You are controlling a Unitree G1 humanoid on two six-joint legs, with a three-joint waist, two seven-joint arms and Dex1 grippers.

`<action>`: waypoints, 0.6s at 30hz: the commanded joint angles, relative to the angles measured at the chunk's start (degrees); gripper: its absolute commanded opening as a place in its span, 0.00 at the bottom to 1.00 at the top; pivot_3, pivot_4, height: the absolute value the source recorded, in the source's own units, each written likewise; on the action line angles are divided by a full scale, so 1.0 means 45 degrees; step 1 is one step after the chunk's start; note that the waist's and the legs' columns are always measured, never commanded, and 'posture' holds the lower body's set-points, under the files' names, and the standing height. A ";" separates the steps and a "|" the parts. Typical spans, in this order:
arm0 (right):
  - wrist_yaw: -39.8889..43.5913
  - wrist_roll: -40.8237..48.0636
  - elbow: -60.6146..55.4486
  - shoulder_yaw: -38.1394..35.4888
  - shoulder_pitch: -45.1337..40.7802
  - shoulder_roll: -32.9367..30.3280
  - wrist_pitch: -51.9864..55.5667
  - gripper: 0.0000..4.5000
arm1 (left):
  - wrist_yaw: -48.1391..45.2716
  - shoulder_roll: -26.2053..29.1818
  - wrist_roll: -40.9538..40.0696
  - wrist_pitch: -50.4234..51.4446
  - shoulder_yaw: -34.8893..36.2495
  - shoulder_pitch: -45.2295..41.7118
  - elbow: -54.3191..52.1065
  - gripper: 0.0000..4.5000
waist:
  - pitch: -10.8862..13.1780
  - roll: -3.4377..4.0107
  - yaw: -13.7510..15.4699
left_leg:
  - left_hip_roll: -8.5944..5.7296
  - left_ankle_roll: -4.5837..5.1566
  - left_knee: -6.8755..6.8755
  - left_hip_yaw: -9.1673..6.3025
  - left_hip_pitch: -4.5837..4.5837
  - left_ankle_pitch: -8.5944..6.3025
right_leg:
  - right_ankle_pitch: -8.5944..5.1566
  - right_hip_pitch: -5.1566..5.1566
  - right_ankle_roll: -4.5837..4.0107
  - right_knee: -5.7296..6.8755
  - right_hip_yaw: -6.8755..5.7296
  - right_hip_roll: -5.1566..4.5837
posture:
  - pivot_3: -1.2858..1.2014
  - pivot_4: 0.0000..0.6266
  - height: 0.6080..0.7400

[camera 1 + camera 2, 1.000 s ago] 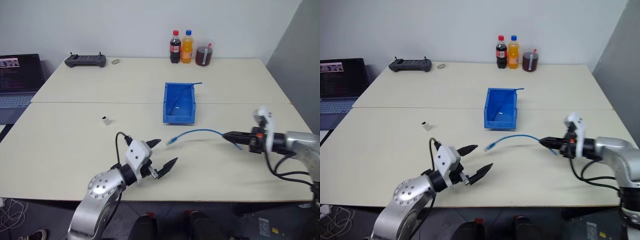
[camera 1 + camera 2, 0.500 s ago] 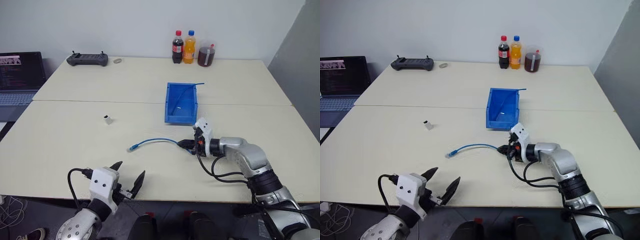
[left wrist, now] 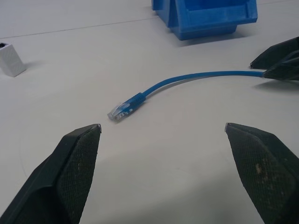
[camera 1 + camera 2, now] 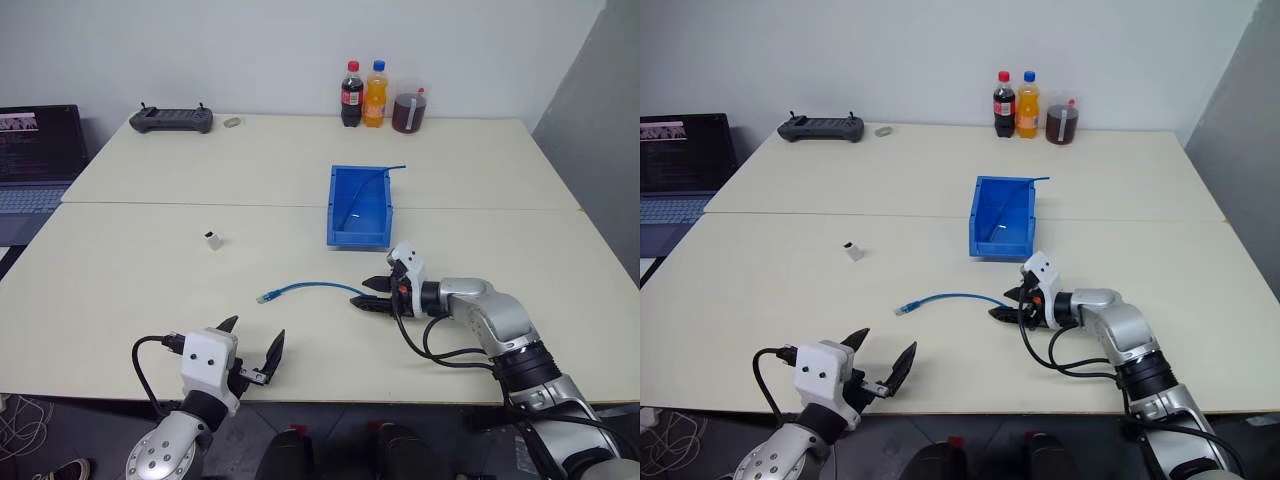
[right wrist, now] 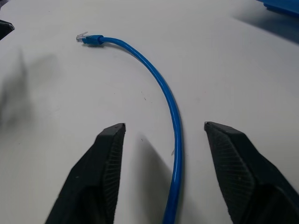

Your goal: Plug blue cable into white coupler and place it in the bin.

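I am opening my right gripper (image 4: pixel 367 294) now: its two black fingers are standing apart on either side of the thin light-blue network cable (image 4: pixel 310 287), which is lying flat on the pale beige table (image 4: pixel 130 300) and is no longer pinched, while half a second ago these fingers were closed on its end. Compared with one second ago, the cable is now resting much closer to the middle of the table, because I carried it over from my right side, from about three o'clock toward the centre. Its clear plastic plug (image 3: pixel 120 110) is pointing toward my left gripper (image 4: pixel 252 352), which is waiting at about seven o'clock with its fingers spread wide and holding nothing. The tiny white boxy plastic coupler (image 4: pixel 212 239) is standing alone at about ten o'clock from the plug, well apart from both grippers and untouched. The bright blue rectangular plastic bin (image 4: pixel 335 236) is sitting at about one o'clock from the cable; a thin blue strand seems to hang over its far rim, but I cannot tell what it is. I am judging that this release is handing the cable to the left side: the plugging is not yet done, and the next move needs one hand on the plug end and one on the coupler.
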 commanded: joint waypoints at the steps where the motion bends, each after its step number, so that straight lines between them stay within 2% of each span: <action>1: 0.0126 0.0496 -0.1522 -0.0729 0.0358 -0.0417 0.0231 0.89 | -0.0324 0.0590 -0.0442 0.0042 0.0868 -0.0441 -0.0057 1.00 | 0.0000 -0.0001 0.0017 | -0.0001 0.0000 0.0000 -0.0001 -0.0001 0.0000 | 0.0000 0.0000 0.0000 0.0000 -0.0001 0.0000 | 0.52 0.24 1.00; 3: 0.0490 0.1181 -0.2653 -0.1250 0.0609 -0.0906 0.0859 1.00 | -0.0961 0.1462 -0.1052 0.0498 0.1697 -0.1212 0.0325 1.00 | 0.0003 0.0002 0.0046 | -0.0002 0.0000 0.0000 -0.0014 -0.0005 0.0000 | -0.0001 -0.0001 0.0000 0.0001 -0.0015 0.0000 | 0.52 0.24 1.00; 8: 0.1212 0.2553 -0.4511 -0.1942 0.1082 -0.2027 0.1949 1.00 | -0.3112 0.3516 -0.2535 0.1213 0.2590 -0.2628 0.1916 1.00 | 0.0001 0.0000 0.0028 | 0.0002 0.0000 0.0000 -0.0020 -0.0002 0.0000 | -0.0002 -0.0002 -0.0002 0.0006 -0.0027 0.0003 | 0.52 0.24 1.00; 14: 0.1420 0.3412 -0.5114 -0.2205 0.0934 -0.2579 0.2610 1.00 | -0.5838 0.5325 -0.3366 0.1425 0.1970 -0.4412 0.4252 1.00 | 0.0003 -0.0002 -0.0004 | 0.0008 -0.0001 -0.0004 -0.0017 0.0000 0.0000 | -0.0003 -0.0004 -0.0004 0.0002 -0.0026 0.0006 | 0.52 0.24 1.00; 18: 0.1396 0.3305 -0.4986 -0.2054 0.0702 -0.2728 0.2535 1.00 | -0.7816 0.6298 -0.2753 0.0567 0.0815 -0.6519 0.7185 1.00 | 0.0004 -0.0005 0.0034 | 0.0003 -0.0001 -0.0002 -0.0017 -0.0002 0.0001 | -0.0003 -0.0006 -0.0003 0.0005 -0.0031 0.0007 | 0.52 0.24 1.00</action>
